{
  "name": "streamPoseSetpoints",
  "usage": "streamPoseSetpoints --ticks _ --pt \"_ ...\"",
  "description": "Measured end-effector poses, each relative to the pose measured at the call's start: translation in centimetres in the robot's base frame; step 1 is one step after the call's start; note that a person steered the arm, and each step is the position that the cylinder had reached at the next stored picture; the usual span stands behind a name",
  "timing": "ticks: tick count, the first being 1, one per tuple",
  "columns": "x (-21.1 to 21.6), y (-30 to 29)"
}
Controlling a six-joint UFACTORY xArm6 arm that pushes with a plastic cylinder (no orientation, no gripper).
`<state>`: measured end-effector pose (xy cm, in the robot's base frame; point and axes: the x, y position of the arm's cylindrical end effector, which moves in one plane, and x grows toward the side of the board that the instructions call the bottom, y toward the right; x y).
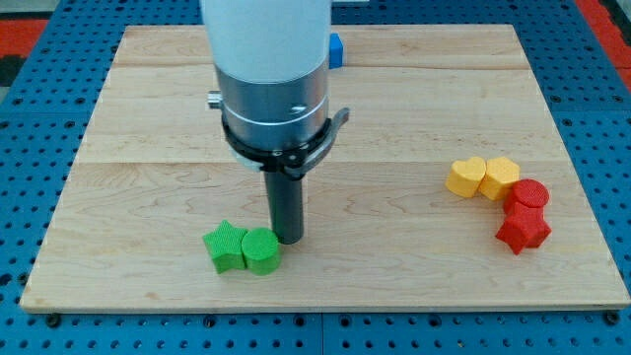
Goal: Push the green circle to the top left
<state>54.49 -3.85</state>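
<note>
Near the view's bottom, left of centre, the green circle [261, 250] sits touching a green star [225, 246] on its left. My tip [288, 240] stands just beside the circle's upper right edge; it is a bare rod with no jaws, holding nothing. Far right on the wooden board [414, 108] cluster a yellow heart [466, 177], another yellow block [501, 177], a red cylinder [528, 194] and a red star [523, 230]. A blue block [336, 50] peeks out behind the arm at the top.

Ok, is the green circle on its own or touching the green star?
Touching. The green circle sits against the green star on the star's right, no gap visible. My tip is just right of the circle.
</note>
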Motion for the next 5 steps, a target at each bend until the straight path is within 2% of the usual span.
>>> streamPoseSetpoints --ticks 2,3,4,5 --pt "1.8 -1.5" --pt "2.2 0.5" --pt "3.7 2.2" --pt "7.4 1.7"
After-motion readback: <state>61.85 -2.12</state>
